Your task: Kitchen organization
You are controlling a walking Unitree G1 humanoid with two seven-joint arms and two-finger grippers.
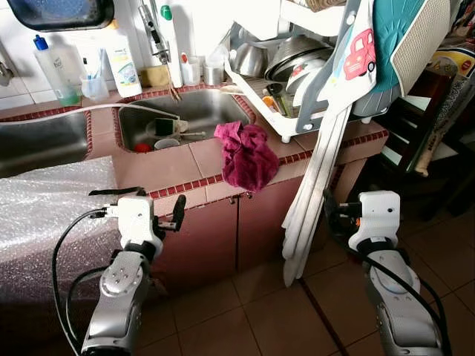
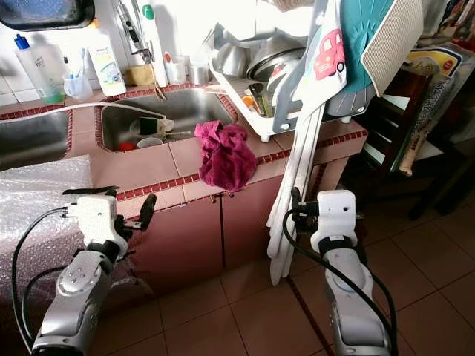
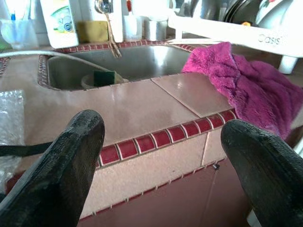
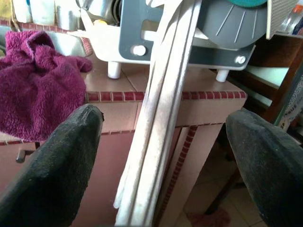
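Magenta towel (image 1: 246, 154) droops over the tiled counter (image 1: 156, 167) edge beside the sink (image 1: 185, 111). Left gripper (image 3: 161, 161) and right gripper (image 4: 165, 156) both spread wide, empty, in front of the counter, just above its top.

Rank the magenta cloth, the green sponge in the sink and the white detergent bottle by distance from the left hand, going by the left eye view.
1. magenta cloth, draped over the counter edge.
2. green sponge, in the sink.
3. white detergent bottle, behind the sink by the wall.
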